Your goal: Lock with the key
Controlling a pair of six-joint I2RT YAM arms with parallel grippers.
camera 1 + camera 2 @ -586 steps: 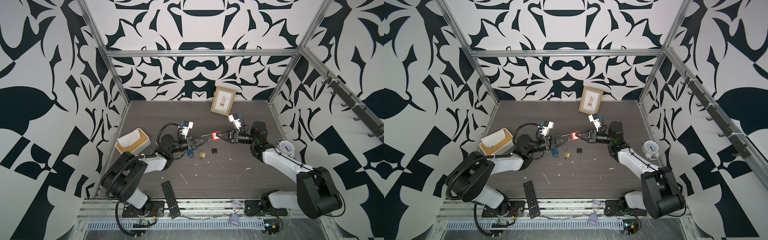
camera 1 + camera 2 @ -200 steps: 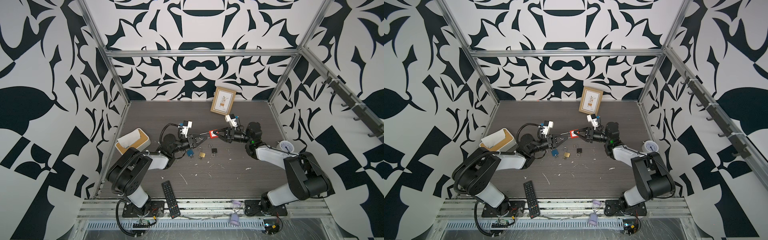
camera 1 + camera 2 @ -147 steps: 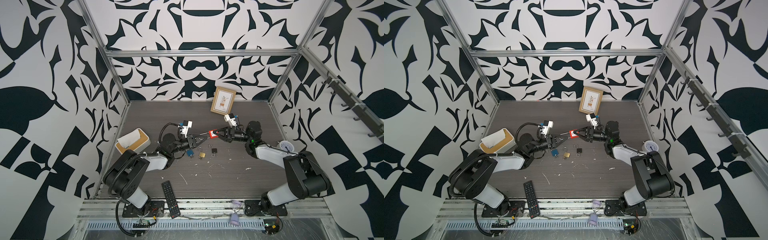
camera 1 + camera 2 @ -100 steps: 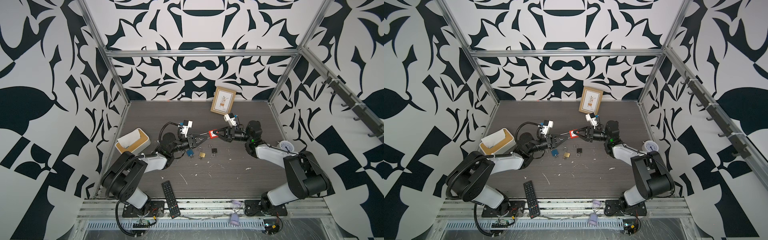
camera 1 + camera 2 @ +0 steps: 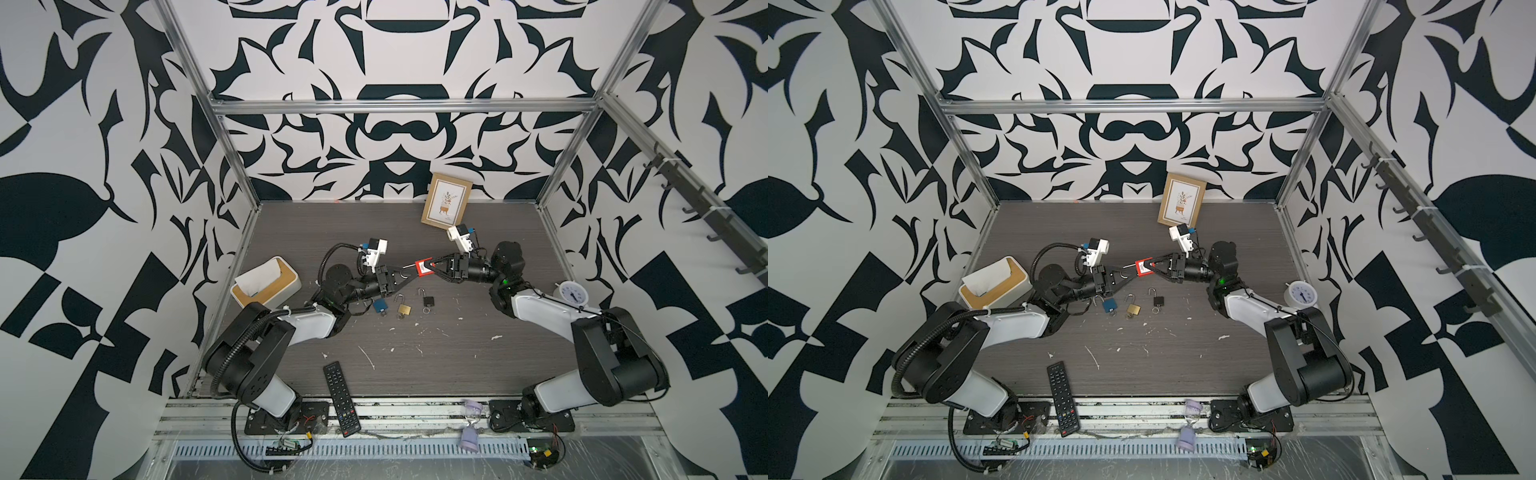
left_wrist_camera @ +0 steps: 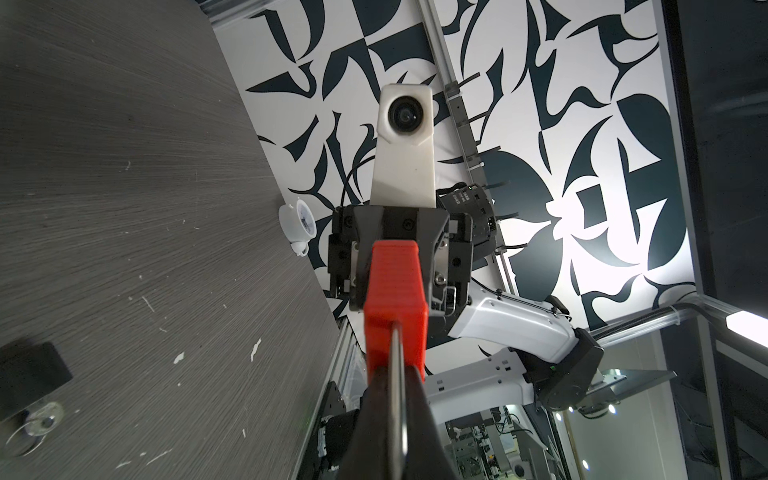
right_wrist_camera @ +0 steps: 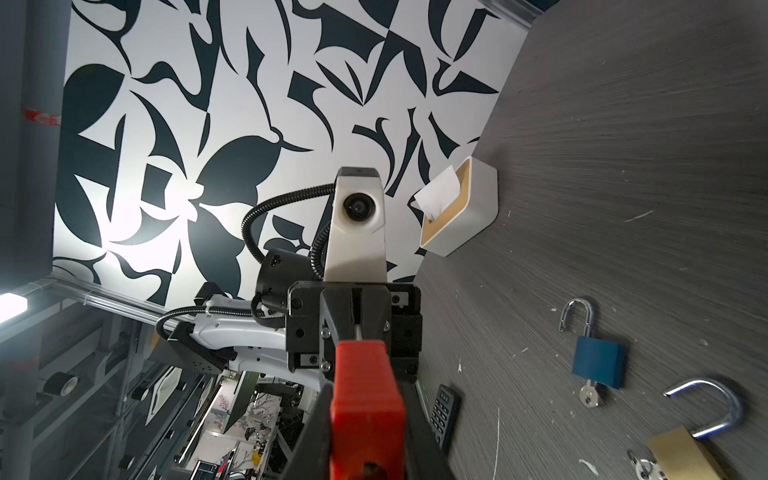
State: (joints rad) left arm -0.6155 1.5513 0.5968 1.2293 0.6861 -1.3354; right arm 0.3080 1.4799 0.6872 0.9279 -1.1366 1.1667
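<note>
Red padlock held in the air over the middle of the bench, clear of the surface, between the two arms. Pinched across its body by the fingers of the right gripper, reaching in from the right-edge side. White label on the face turned upward in both top views.

Left gripper reaching in from the left-edge side, fingers pressed together on its shackle. Metal shackle seen edge-on in the left wrist view, meeting the near end of the red body. Cannot tell how deep in the lock.

On the bench just toward the front edge from the held lock, three more padlocks in a row, apart from one another:
- blue padlock, nearest the left edge, just beside the left arm
- brass padlock, in the middle
- black padlock, nearest the right edge

All three lying flat, shackles swung open, a key or key ring at the foot of each.

Tissue box near the left edge, one white sheet sticking out. Picture frame leaning at the back edge, toward the right corner. White clock near the right edge, beside the right arm. Black remote at the front edge, partly past it. White flecks scattered over the surface.
</note>
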